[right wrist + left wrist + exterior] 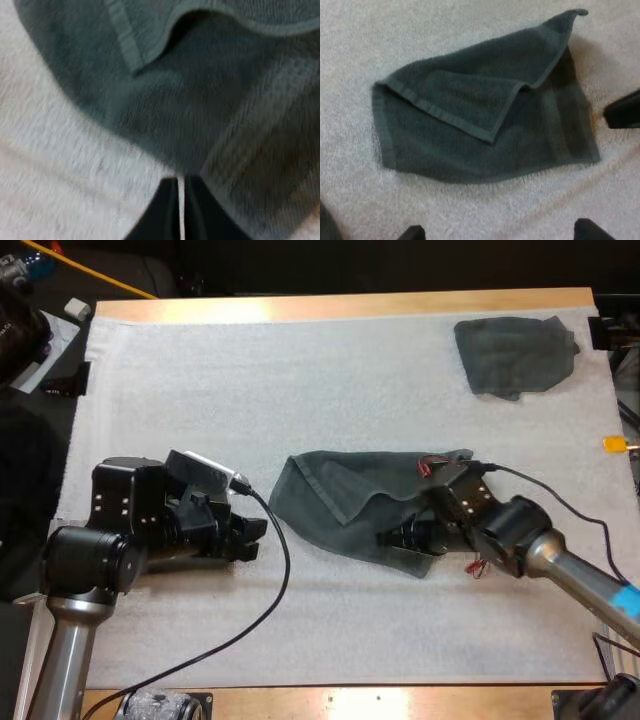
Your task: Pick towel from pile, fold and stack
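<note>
Dark grey-green terry towel [350,495], one hemmed corner folded over, lay mid-way on the nubbly white mat [300,370]. Left gripper [252,540], fingers [412,233] spread, sat low beside it. Right gripper [392,537], fingers pressed together, angled onto its near edge.

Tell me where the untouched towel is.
High view: the untouched towel lies at the far right corner of the mat, apart from the half-folded towel in the middle.

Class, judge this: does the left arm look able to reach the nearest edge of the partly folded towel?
Probably yes. The left gripper is open, facing the partly folded towel, with only bare mat between them; the right gripper is at its opposite side.
</note>
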You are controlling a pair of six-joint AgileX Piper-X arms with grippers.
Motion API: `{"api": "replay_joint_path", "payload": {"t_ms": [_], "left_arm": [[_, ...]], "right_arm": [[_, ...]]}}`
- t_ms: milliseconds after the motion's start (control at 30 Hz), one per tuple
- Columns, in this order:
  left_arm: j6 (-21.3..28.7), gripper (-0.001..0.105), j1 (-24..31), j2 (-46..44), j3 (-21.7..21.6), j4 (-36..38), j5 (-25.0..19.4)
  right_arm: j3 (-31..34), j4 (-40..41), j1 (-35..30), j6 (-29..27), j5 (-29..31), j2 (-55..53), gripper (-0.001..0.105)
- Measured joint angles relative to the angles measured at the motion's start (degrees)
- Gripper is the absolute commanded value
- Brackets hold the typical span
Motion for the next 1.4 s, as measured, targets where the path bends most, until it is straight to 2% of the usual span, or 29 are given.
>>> {"api": "replay_joint_path", "payload": {"t_ms": [167,900,1100,1400], "left_arm": [[0.0,0.058,-0.2,0.0,0.0,0.6,-0.1],[0.0,0.058,-0.2,0.1,0.9,0.7,0.0],[0.0,0.058,-0.2,0.1,0.9,0.7,0.0],[0.0,0.058,-0.2,0.1,0.9,0.7,0.2]], "right_arm": [[-0.9,-1.3,0.0,0.7,0.0,4.0,0.0],[-13.5,-5.9,-3.4,3.3,-3.6,29.4,0.0],[-14.3,-7.9,-3.3,4.8,-3.6,29.4,0.0],[-19.6,-12.8,-3.3,8.5,3.2,32.2,0.0]]}}
